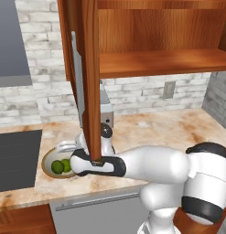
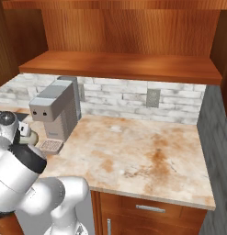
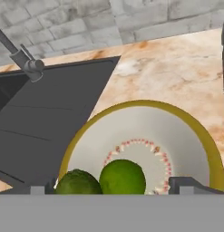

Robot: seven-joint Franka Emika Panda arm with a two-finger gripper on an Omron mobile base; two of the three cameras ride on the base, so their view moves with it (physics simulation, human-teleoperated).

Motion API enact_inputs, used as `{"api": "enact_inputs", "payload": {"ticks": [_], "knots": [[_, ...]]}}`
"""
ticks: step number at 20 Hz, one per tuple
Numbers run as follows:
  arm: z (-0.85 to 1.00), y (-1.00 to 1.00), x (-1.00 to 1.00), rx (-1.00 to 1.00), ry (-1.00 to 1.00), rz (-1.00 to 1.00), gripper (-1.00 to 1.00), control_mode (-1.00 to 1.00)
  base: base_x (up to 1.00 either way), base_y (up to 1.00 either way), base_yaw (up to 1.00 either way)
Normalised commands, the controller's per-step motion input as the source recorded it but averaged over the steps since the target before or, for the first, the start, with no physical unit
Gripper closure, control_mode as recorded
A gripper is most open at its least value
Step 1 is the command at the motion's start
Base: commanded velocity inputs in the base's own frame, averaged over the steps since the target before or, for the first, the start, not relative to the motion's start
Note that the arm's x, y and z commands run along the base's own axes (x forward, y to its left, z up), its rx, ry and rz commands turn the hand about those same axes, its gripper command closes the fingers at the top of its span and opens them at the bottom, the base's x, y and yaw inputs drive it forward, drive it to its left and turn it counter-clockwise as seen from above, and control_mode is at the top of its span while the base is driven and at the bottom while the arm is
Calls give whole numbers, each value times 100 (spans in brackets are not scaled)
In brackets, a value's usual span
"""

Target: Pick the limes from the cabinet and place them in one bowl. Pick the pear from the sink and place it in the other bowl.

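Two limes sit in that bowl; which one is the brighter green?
The lime nearer the cream bowl's middle: brighter and smoother. The other lime, by the rim toward the sink, looks darker.

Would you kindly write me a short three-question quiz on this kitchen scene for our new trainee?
1. True or false: two limes lie in the cream bowl.
2. The gripper above the bowl is: A) shut on a lime B) open C) shut on the tap.
3. What appliance stands on the counter beneath the cabinet?

Key: 1 true. 2 B. 3 A grey coffee machine.
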Motion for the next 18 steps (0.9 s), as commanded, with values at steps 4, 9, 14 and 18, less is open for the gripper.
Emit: {"api": "enact_inputs", "payload": {"ticks": [4,9,14,18], "knots": [[30,-29,-31,3,0,0,-100,-100,0,0,0],[30,-38,-44,3,0,0,-100,-100,0,0,0],[28,-24,-21,-2,1,0,-100,-100,0,0,0],[43,-29,-13,-4,8,0,-100,-100,0,0,0]]}}
